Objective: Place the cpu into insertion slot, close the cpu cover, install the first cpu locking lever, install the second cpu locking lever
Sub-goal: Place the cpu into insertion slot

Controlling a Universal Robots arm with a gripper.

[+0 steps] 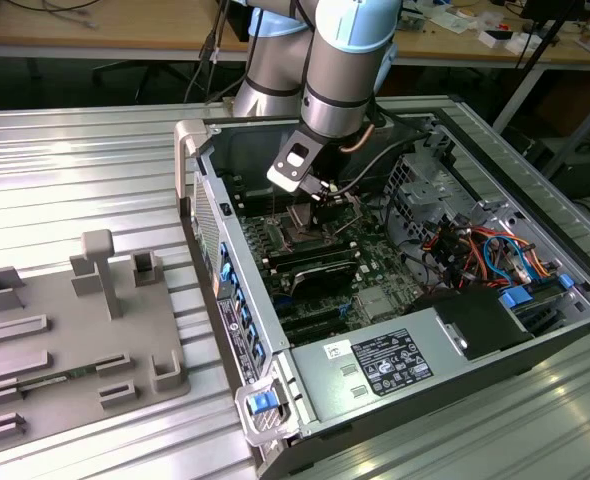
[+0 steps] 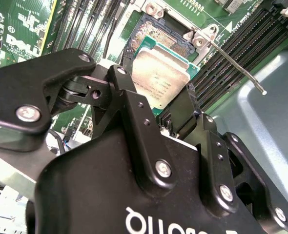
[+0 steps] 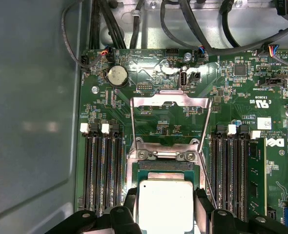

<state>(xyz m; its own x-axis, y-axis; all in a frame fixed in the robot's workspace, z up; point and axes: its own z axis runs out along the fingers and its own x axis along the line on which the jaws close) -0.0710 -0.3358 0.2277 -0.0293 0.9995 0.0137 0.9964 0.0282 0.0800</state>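
Inside the open grey sheet-metal computer case (image 1: 230, 290), the black two-fingered gripper (image 3: 164, 202) was clamped on the cpu (image 2: 159, 78), a small flat square chip with a matte silvery-grey metal top. It held the chip over the gold-pinned socket (image 2: 149, 31) of the green motherboard (image 3: 232, 97). The cpu cover (image 3: 171, 102), a thin silvery hinged frame with an open centre, stood raised behind the socket. A thin wire lever (image 2: 236, 66) rose free from the socket's corner.

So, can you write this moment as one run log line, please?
gripper: shut on cpu | cpu: over insertion slot | cpu cover: raised open | locking lever: unlatched
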